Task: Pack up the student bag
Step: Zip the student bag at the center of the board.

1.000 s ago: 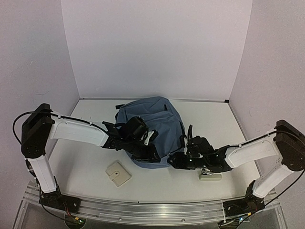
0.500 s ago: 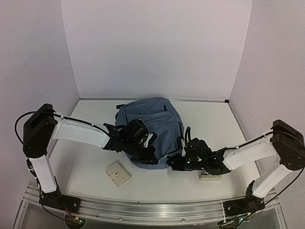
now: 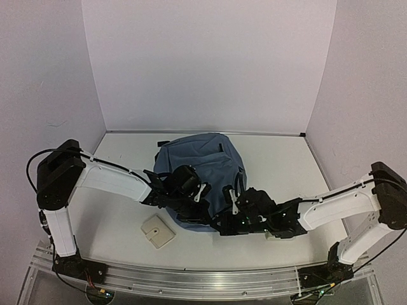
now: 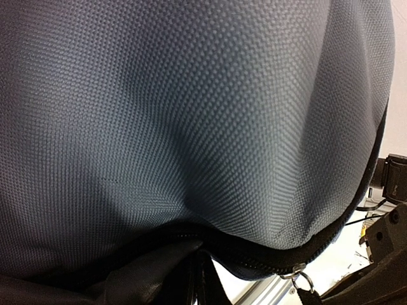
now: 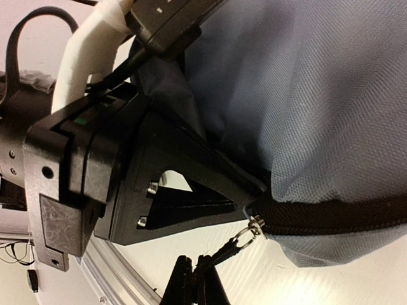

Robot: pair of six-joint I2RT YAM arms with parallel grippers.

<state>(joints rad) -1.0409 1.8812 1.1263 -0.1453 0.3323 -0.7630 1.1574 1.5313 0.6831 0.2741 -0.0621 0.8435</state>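
The student bag [image 3: 202,166], slate-blue with black zips, lies in the middle of the table. My left gripper [image 3: 202,215] is at its near edge. In the left wrist view the gripper [image 4: 196,257] is shut on the bag's black zip edge, under blue fabric [image 4: 191,114] that fills the frame. Just right of it, my right gripper [image 3: 224,226] reaches in. The right wrist view shows that gripper [image 5: 196,264] shut on the black zip pull tab [image 5: 223,251]. The tab hangs from a metal ring [image 5: 245,236] on the zip [image 5: 331,216].
A beige square item [image 3: 158,230] lies on the table near the front, left of the grippers. A small white object [image 3: 280,236] sits half hidden under my right forearm. The metal rail [image 3: 203,276] runs along the near edge.
Both grippers have closed. The right gripper has moved left along the bag's near edge and now holds the pull tab. The left gripper has moved a little lower.
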